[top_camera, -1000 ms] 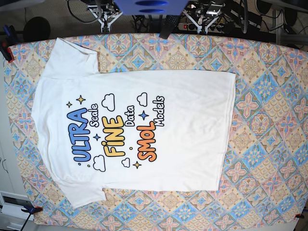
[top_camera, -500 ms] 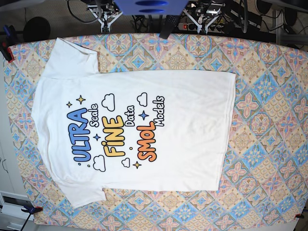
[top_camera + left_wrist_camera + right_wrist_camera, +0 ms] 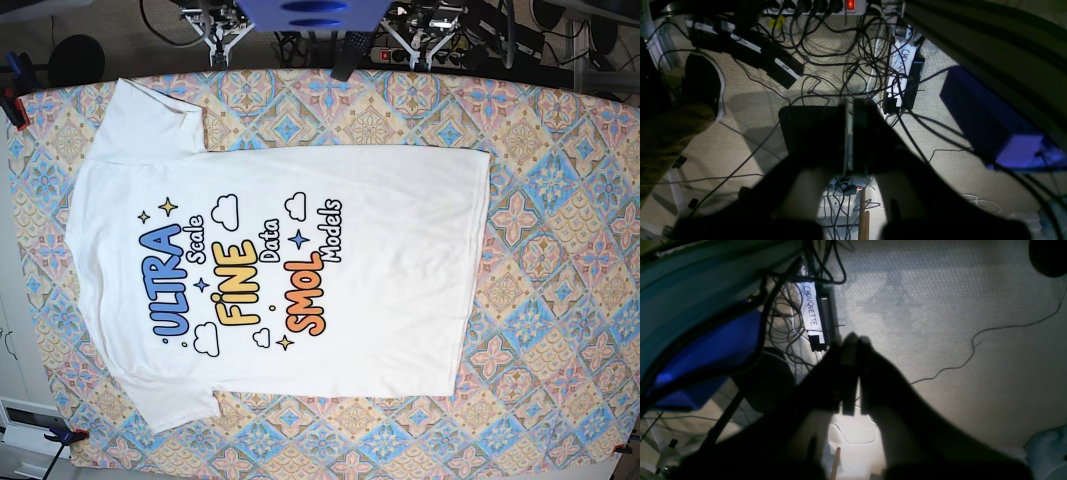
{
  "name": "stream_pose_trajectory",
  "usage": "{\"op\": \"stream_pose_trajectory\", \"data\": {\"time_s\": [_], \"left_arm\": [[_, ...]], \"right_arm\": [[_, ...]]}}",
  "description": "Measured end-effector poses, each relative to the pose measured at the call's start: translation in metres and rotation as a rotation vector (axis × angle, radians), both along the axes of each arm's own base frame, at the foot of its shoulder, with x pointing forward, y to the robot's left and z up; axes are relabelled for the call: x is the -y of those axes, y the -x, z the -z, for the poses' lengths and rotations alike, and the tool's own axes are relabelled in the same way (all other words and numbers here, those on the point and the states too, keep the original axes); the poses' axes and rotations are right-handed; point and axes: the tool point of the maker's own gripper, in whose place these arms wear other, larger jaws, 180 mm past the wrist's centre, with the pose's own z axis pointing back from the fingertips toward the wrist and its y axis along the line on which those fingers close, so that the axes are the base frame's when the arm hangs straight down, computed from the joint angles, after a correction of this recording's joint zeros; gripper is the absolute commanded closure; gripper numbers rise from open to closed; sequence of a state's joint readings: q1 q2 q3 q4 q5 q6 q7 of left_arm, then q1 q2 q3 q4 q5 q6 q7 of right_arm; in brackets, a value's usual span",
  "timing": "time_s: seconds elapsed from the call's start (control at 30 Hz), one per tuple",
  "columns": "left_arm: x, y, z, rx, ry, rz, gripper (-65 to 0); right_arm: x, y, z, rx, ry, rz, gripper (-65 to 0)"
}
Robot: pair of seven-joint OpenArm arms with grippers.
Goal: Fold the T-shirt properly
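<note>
The white T-shirt (image 3: 300,260) lies spread flat on the table, print side up, with blue "ULTRA", yellow "FiNE" and orange "SMOL" across its middle. Its sleeves point to the upper left and lower left; the hem runs down the right. Both arms are pulled back past the table's far edge, away from the shirt. My left gripper (image 3: 849,110) is shut, its dark fingers pressed together over the floor and cables. In the right wrist view, my right gripper (image 3: 850,340) is shut too, with nothing between its fingers.
A patterned tablecloth (image 3: 560,250) covers the table. Orange clamps (image 3: 70,435) hold its corners. Behind the far edge are the blue robot base (image 3: 310,12), cables and a power strip (image 3: 826,6) on the floor.
The arm parts at the top edge of the base view have shifted slightly. The T-shirt has not moved.
</note>
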State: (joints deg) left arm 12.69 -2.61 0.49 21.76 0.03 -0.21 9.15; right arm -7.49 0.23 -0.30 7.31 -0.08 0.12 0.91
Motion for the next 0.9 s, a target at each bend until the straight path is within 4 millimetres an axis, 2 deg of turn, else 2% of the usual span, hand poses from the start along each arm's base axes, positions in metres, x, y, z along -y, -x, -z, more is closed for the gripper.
{"op": "stream_pose_trajectory", "data": {"time_s": [0.07,0.1,0.23,0.33,0.4,0.53,0.73,0.83,0.9], "left_arm": [[-0.008,0.017,-0.001,-0.030,-0.012,0.001,-1.1],[-0.011,0.027,-0.002,-0.047,-0.018,-0.005,-1.1],[-0.040,0.064,-0.008,-0.108,-0.060,0.003,-1.1],[-0.058,0.081,-0.012,-0.137,-0.090,0.011,-1.1],[-0.073,0.086,-0.016,-0.141,-0.112,0.019,-1.1],[-0.081,0.094,-0.018,-0.147,-0.125,0.022,-1.1],[-0.086,0.112,-0.041,-0.093,-0.125,0.064,-1.0],[-0.080,0.111,-0.062,-0.025,-0.113,0.093,-1.0],[-0.075,0.101,-0.077,0.035,-0.108,0.111,-1.0]], "right_arm": [[0.003,0.016,-0.001,-0.016,0.004,-0.001,0.0],[0.008,0.030,-0.002,-0.042,0.007,-0.006,0.0],[0.049,0.066,-0.012,-0.072,0.076,-0.026,0.0],[0.087,0.075,-0.022,-0.062,0.138,-0.050,0.0],[0.105,0.070,-0.027,-0.026,0.166,-0.066,0.0],[0.114,0.069,-0.037,0.019,0.180,-0.089,0.0],[0.115,0.110,-0.061,0.002,0.178,-0.123,0.0],[0.117,0.111,-0.072,0.034,0.185,-0.130,0.0],[0.127,0.102,-0.082,0.086,0.209,-0.089,0.0]]}}
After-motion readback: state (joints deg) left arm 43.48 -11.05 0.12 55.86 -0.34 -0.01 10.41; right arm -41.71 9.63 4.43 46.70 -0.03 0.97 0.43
